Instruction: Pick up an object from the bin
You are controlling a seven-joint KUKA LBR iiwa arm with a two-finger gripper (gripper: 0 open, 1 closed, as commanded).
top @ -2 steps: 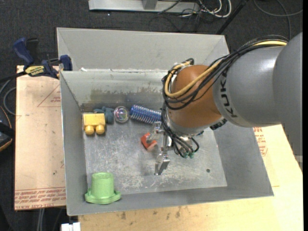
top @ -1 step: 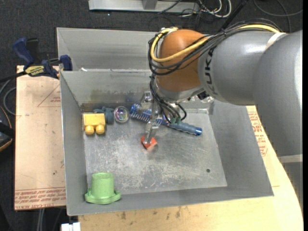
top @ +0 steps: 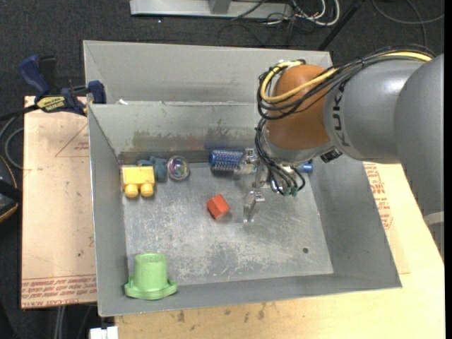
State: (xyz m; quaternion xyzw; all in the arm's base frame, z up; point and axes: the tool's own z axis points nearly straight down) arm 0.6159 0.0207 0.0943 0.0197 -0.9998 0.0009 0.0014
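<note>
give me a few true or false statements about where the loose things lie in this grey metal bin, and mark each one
1. The small red block lies near the middle of the grey metal bin, just left of the gripper. True.
2. The green plastic flanged cup stands against the back wall. False: it stands near the front left corner.
3. The yellow knobbed block lies at the bin's left side. True.
4. The blue ribbed cylinder lies in the front right corner. False: it lies by the back wall.
5. The small clear ball lies between the yellow block and the blue cylinder. True.
</note>
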